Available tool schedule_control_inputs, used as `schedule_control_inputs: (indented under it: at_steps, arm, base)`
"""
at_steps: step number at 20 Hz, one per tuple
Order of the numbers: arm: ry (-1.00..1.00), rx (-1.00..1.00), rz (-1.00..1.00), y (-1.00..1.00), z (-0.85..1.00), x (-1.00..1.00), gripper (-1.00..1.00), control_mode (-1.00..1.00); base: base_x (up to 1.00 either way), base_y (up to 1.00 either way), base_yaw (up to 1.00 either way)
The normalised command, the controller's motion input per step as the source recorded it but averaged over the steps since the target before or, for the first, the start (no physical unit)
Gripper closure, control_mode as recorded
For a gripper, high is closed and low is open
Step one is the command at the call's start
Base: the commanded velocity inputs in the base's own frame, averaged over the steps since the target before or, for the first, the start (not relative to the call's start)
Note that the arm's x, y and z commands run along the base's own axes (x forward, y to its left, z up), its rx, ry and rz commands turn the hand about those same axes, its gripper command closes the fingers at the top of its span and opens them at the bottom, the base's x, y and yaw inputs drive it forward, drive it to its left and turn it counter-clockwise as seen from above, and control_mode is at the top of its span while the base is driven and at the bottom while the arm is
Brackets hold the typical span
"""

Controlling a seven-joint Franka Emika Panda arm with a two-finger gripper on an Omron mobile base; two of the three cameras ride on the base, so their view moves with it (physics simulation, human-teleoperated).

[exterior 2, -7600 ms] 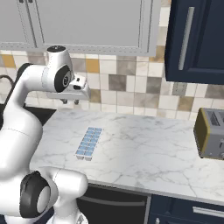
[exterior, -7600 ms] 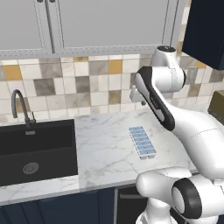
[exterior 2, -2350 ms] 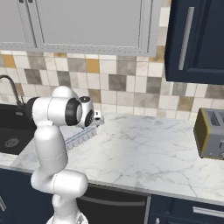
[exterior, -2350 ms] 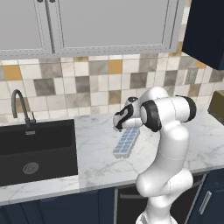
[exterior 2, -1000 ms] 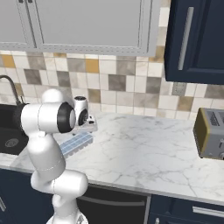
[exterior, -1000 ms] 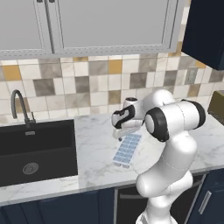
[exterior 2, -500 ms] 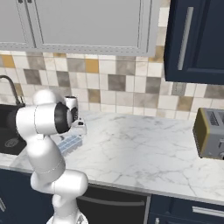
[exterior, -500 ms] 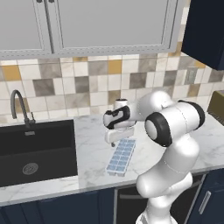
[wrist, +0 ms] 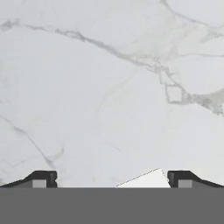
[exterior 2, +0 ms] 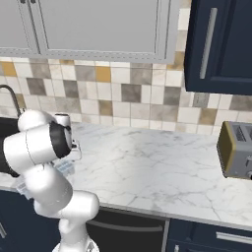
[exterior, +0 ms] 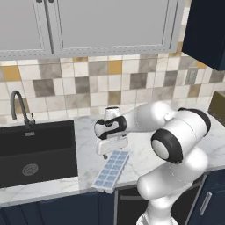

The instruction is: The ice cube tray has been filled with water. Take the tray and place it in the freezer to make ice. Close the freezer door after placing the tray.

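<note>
plainly the gripper [exterior: 107, 154] is down, its fingers wide apart around the far end of the ice cube tray [exterior: 111, 171], which overhangs the marble counter [exterior: 88, 151] front edge, so a clumsy move could tip it off, spilling the water.

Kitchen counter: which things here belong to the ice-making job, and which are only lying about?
Belong to the job:
- ice cube tray, at the counter's front edge
- water in its cells
- gripper, open, around the tray's far end

Just lying about:
- sink
- faucet
- toaster
- navy cabinet
</note>
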Motion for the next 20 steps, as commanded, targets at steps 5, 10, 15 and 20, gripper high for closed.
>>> schedule_control_inputs:
  at_steps: [5,10,15,20]
  arm:
    - [0.01,0.00,0.00,-0.09,0.39,-0.04,-1.00,-1.00]
    - [0.00,0.00,0.00,-0.30,0.62,0.40,-1.00,-1.00]
    - [-0.06,0.00,0.00,0.01,0.35,0.05,-1.00,-1.00]
    - [-0.21,0.00,0.00,0.42,0.46,-0.92,-1.00,-1.00]
  base:
    - [0.00,0.00,0.00]
    - [0.00,0.00,0.00]
    - [0.00,0.00,0.00]
    - [0.00,0.00,0.00]
